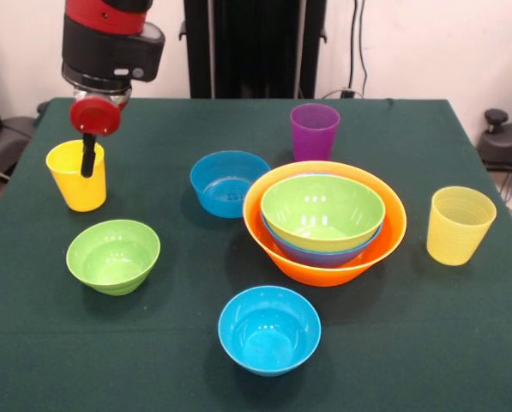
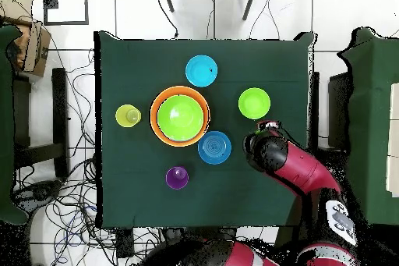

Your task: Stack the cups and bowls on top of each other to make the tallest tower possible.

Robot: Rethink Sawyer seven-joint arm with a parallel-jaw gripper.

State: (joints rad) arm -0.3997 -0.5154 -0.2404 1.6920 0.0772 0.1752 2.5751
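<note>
Hanging slightly tilted over the yellow cup [image 1: 76, 176] at the worktop's [image 1: 238, 360] nine o'clock side, the gripper [image 1: 88, 159] shows a finger outside its rim; whether it pinches the wall I cannot tell. The cup stands upright, the tower [image 1: 324, 221] at three o'clock.

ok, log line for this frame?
gripper: over yellow cup | tower: orange, blue, green bowls nested | loose: two blue bowls, green bowl, purple cup, ribbed cup
</note>
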